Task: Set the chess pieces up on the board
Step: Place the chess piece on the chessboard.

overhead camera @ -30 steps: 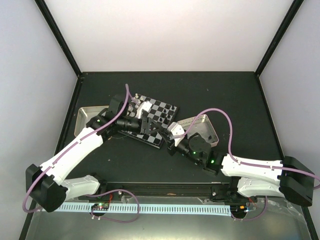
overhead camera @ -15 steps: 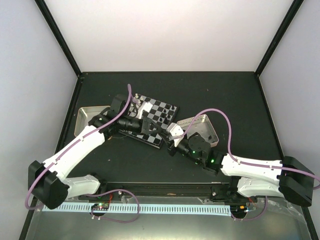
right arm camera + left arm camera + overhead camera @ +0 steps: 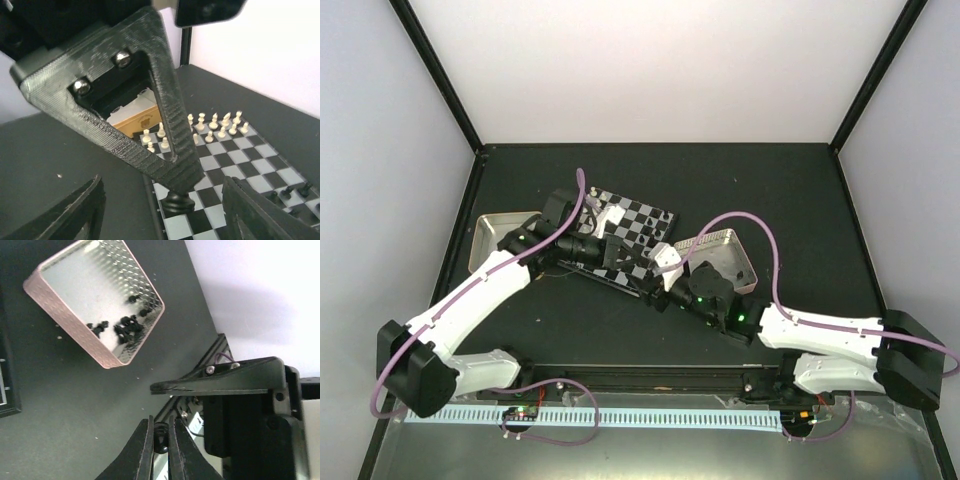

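Note:
The board [image 3: 642, 228] lies tilted on the dark table, with cream chess pieces [image 3: 215, 124] along its far rows and a few black ones [image 3: 288, 192] at its right side. My left gripper [image 3: 160, 424] is shut on one black piece [image 3: 161, 435]. In the right wrist view that piece [image 3: 179, 203] hangs under the left fingers [image 3: 170, 145] at the board's [image 3: 240, 165] near edge; whether it touches the square I cannot tell. My right gripper [image 3: 162, 192] stands open around it, one finger on each side. In the top view both grippers [image 3: 623, 258] [image 3: 655, 278] meet at the board's near corner.
A pinkish-rimmed tin [image 3: 59, 319] with several loose black pieces [image 3: 125, 326] sits right of the board, and shows in the top view too [image 3: 742, 260]. A gold-rimmed tin [image 3: 488, 240] lies left of the board, its side [image 3: 136, 119] visible behind the cream rows. Black frame posts edge the table.
The left gripper's fingers have closed on the black piece. The right gripper's fingers have opened wide and let it go, and the right arm has shifted slightly toward the board.

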Action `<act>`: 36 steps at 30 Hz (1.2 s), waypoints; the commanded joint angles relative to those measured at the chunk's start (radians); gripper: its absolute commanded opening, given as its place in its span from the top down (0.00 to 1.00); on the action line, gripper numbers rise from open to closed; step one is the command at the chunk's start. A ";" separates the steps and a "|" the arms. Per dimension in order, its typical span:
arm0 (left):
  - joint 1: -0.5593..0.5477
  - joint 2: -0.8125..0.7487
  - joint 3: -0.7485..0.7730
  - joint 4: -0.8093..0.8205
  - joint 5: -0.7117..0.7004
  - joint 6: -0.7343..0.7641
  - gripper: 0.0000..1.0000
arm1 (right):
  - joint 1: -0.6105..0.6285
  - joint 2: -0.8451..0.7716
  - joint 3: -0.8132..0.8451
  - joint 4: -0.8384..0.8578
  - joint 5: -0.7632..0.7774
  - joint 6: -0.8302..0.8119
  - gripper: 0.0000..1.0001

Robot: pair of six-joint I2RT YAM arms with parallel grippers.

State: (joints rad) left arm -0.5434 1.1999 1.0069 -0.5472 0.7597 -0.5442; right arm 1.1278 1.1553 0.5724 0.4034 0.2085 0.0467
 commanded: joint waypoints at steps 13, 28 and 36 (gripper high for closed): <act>-0.075 0.153 0.036 0.042 -0.679 0.089 0.98 | -0.280 -0.135 -0.017 -0.382 0.007 0.595 0.23; -0.147 0.520 0.071 0.346 -0.952 0.254 0.98 | -0.475 -0.059 0.005 -0.518 -0.118 0.733 0.23; -0.147 0.629 0.096 0.411 -0.931 0.278 0.98 | -0.487 -0.036 0.025 -0.524 -0.144 0.703 0.23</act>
State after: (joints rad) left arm -0.6849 1.7939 1.0534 -0.2089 -0.1558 -0.3000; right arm 0.6498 1.1149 0.5682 -0.1204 0.0929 0.7582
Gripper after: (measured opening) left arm 0.064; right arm 0.767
